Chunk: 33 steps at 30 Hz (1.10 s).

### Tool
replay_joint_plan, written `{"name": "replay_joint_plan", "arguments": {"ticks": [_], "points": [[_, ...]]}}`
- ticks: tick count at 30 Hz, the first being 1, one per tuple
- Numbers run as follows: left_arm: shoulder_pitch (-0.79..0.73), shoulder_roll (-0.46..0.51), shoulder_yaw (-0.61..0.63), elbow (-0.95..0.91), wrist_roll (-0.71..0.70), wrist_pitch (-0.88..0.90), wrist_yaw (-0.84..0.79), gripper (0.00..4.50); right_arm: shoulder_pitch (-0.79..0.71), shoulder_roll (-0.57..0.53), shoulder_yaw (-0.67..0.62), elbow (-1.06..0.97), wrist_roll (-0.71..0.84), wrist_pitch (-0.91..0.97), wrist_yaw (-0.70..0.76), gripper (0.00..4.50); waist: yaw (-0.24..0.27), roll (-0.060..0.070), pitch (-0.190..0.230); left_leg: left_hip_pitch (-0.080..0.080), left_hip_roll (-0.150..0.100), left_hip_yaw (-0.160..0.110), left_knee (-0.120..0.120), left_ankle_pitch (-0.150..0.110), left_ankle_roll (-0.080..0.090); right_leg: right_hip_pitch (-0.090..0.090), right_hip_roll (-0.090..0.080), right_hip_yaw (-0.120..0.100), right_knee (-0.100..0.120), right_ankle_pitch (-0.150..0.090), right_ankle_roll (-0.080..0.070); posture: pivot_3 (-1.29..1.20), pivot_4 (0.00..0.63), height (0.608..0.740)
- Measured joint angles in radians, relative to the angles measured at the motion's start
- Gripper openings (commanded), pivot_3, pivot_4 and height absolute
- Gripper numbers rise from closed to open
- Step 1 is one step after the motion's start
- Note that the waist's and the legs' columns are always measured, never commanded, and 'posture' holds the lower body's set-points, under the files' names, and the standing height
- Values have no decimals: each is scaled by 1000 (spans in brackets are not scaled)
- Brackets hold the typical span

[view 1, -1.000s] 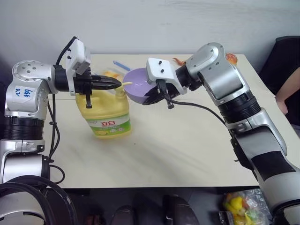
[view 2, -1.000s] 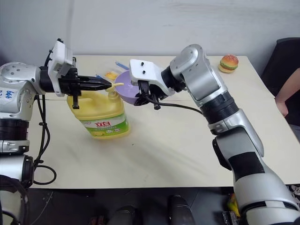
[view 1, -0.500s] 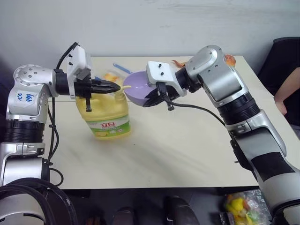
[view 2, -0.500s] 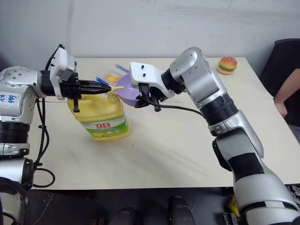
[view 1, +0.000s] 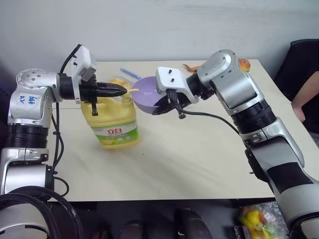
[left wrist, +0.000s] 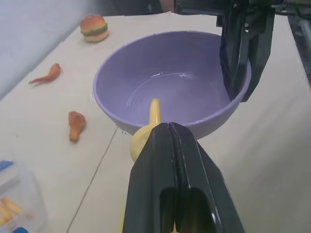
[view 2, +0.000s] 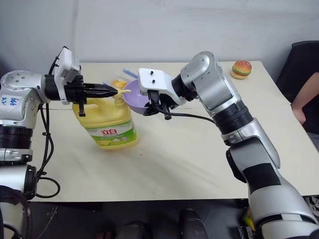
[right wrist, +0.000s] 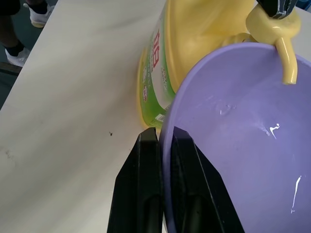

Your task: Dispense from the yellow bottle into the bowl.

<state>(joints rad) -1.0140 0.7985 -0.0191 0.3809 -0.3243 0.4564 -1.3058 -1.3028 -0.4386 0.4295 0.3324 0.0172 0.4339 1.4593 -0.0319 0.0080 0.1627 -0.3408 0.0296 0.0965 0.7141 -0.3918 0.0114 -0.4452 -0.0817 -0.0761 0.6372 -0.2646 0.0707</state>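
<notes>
Under the pump spout of the yellow bottle the bowl is held clear of the tabletop, its rim pinched in the closed right claw. The bottle stands upright at 9 o'clock on the tabletop, long axis vertical, spout pointing toward 3 o'clock over the bowl. Directly above the pump head the left claw is set, fully closed, nothing gripped; opening the claw is next.

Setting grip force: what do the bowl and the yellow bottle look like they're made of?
The bowl: likely thin plastic, smooth with a soft sheen; even lavender colour, thin rim, faint highlights inside. The yellow bottle: probably moulded plastic, slightly glossy; uniform yellow body and pump spout, with a printed green-white label that looks like film or paper.
</notes>
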Motion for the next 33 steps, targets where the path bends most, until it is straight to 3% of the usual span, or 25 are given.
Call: {"name": "replay_joint_plan", "arguments": {"ticks": [1,4,10,17,24,28,33], "points": [[-8,2,-1,-17,-14,44,-9,18,2,-4,-1,-11,0,-1,-1,0,0,0,0,-1,0,0,0,0,0,-1,0,0,-1,0,0,0,150,740],[-29,15,5,-76,-89,185,-49,585,18,-12,-5,-35,7,-2,-8,0,-1,-4,3,-15,0,-3,2,0,0,-14,0,1,0,0,0,0,150,740],[-48,134,71,-237,-232,342,-136,2297,131,-76,-26,-101,17,21,-32,0,-9,-8,9,-27,-1,-5,3,0,0,-23,0,-3,-2,0,0,0,150,740],[-57,280,164,-387,-370,464,-160,4481,467,-182,-85,-274,-1,-2,-166,0,3,-11,11,-27,-1,-6,4,0,0,-21,2,-3,-5,1,1,0,150,740],[105,355,178,-543,-413,454,-189,4481,694,-194,-84,-269,-99,-129,-372,0,3,-12,14,-25,0,-4,6,1,-1,-20,3,-1,-1,1,1,0,150,740],[147,366,179,-578,-423,429,-193,4500,741,-182,-87,-237,-133,-176,-467,1094,3,-12,14,-24,0,-4,5,1,-1,-20,4,-1,-2,0,1,0,150,740],[150,366,178,-579,-437,415,-188,4500,780,-176,-117,-240,-118,-161,-493,2829,4,-12,14,-24,-1,-4,6,1,-1,-20,4,-1,-2,1,1,0,150,740]]}}
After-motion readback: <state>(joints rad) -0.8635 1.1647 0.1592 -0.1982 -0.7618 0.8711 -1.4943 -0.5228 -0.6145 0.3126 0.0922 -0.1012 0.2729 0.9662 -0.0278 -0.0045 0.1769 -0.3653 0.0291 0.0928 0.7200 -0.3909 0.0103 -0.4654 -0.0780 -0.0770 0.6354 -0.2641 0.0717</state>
